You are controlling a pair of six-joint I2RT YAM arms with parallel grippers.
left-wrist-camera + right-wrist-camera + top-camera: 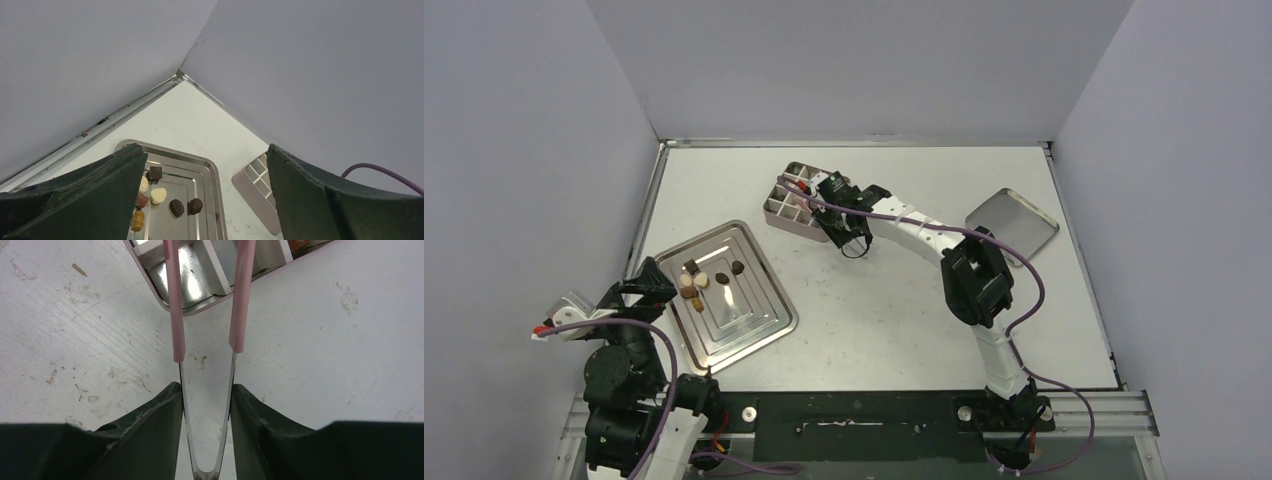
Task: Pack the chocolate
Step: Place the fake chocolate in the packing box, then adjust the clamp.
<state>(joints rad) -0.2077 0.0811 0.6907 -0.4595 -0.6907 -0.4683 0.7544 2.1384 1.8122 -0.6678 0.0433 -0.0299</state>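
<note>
In your right wrist view, the pink-sleeved metal tweezers are running off at 12 o'clock, so their tips are lying out of frame, and the pale square gridded tin is getting cropped there too. In your left wrist view, the left gripper is covering part of the small brown, tan and cream chocolate pieces at the 9 o'clock side of the silver stepped metal tray.

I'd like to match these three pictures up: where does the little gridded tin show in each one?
Top external: the gridded tin sits upper middle.
Left wrist: tin at lower right, beside the silver tray.
Right wrist: tin at the top edge.
Shared landmark: the white table.
</note>
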